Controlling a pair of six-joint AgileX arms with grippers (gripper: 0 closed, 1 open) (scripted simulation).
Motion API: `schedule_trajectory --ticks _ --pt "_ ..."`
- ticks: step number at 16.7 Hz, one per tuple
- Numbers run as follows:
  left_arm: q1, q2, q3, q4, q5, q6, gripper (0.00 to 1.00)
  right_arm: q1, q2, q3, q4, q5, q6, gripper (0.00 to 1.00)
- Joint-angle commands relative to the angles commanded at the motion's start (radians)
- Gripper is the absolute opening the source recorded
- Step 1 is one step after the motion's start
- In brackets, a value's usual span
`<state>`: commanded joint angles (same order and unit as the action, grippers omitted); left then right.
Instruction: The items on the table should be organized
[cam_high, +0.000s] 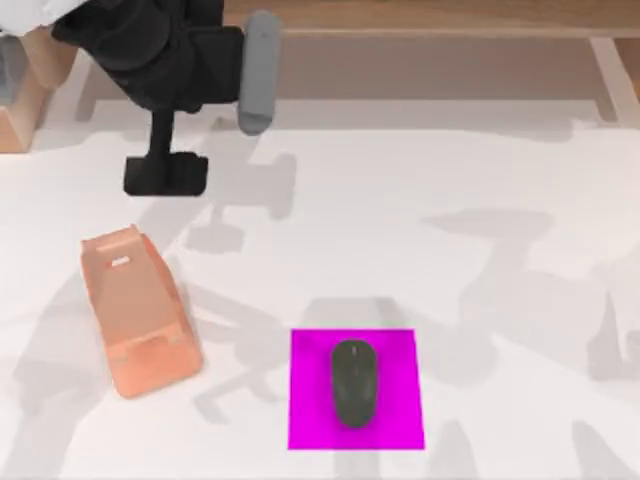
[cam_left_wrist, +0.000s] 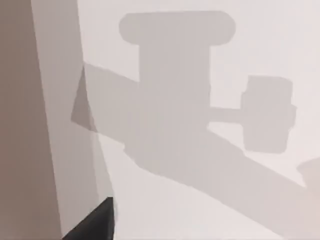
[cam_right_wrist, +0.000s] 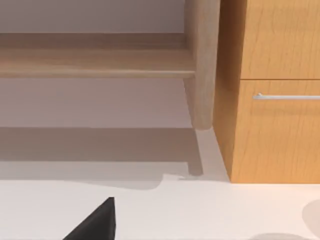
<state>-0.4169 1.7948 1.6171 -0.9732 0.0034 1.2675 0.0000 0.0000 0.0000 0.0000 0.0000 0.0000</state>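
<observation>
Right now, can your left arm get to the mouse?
Probably yes. The mouse lies uncovered on the pink pad, with nothing above it. The left gripper is at the table's far left, so it needs a long reach.

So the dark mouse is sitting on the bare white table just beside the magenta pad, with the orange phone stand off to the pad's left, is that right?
Not quite. In the top view the mouse lies on the magenta pad itself, not beside it on the bare table. The rest holds: the orange phone stand lies to the pad's left.

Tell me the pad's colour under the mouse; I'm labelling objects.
Magenta. The pad under the mouse shows best in the top view.
</observation>
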Motion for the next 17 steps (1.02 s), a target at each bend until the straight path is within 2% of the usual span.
schedule_trajectory --ticks 5,11,14,17 --pt "0.245 -0.120 -0.148 -0.006 -0.003 -0.496 1.00 0.000 0.000 0.000 0.000 0.000 0.000 1.00" --pt "0.560 -0.261 -0.531 -0.005 -0.011 -1.067 1.00 0.000 0.000 0.000 0.000 0.000 0.000 1.00" --pt "0.693 -0.330 -0.697 0.007 -0.014 -1.246 1.00 0.000 0.000 0.000 0.000 0.000 0.000 1.00" --pt "0.769 -0.373 -0.787 0.016 -0.016 -1.334 1.00 0.000 0.000 0.000 0.000 0.000 0.000 1.00"
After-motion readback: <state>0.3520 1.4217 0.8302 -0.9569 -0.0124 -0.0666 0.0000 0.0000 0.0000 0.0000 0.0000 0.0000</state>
